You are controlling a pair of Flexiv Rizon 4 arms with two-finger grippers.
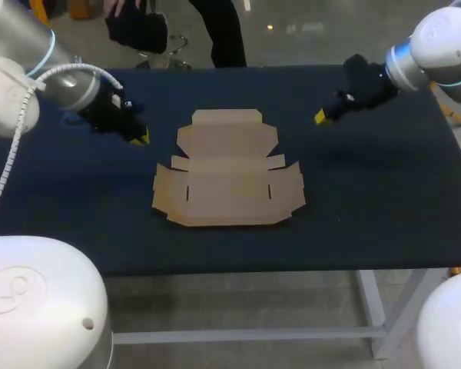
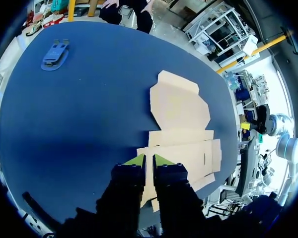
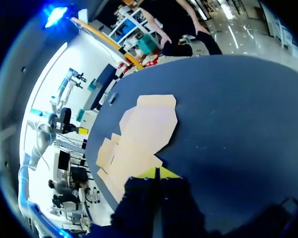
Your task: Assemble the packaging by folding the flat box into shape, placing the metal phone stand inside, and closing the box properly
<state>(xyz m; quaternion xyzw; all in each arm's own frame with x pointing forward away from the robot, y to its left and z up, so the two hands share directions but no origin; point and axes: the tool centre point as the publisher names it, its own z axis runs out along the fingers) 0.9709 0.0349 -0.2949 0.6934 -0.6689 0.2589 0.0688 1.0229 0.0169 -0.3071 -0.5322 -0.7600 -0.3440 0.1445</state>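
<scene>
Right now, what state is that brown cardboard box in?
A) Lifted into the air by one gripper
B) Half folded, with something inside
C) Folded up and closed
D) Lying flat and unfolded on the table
D: the cardboard box lies spread flat on the table with its flaps unfolded, while the left gripper and the right gripper are off to its sides, apart from it.
</scene>
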